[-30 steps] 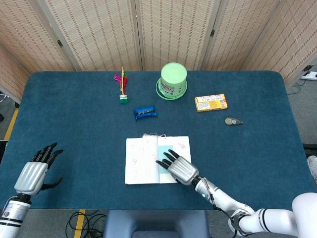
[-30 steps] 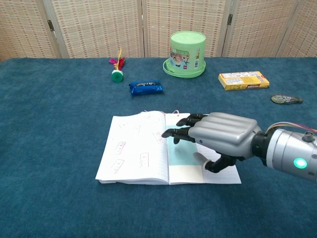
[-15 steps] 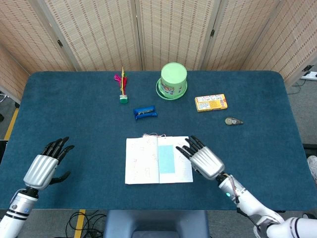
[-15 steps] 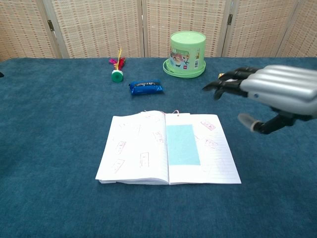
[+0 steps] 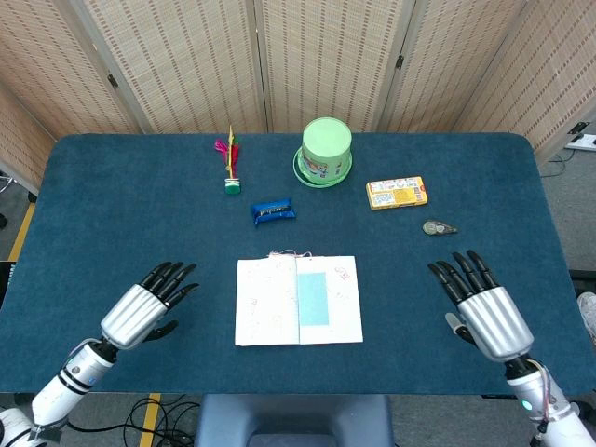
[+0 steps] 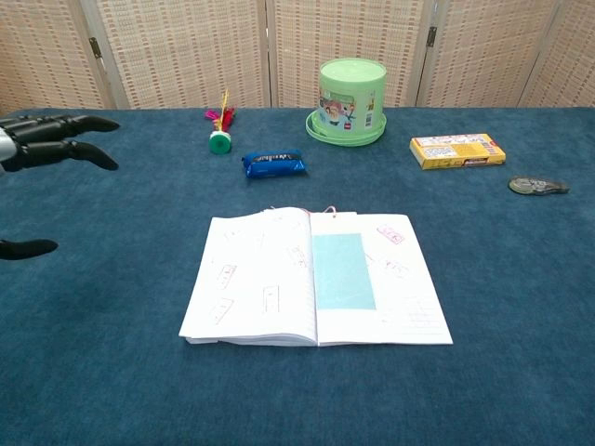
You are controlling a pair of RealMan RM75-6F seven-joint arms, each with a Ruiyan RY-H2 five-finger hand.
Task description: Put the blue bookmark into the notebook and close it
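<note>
Bookmark [image 5: 313,298] between both robot hands

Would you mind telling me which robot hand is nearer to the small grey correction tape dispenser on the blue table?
The right robot hand. It sits just in front of the small grey correction tape dispenser, while the left robot hand is far across the table, beyond the open white paper notebook.
</note>
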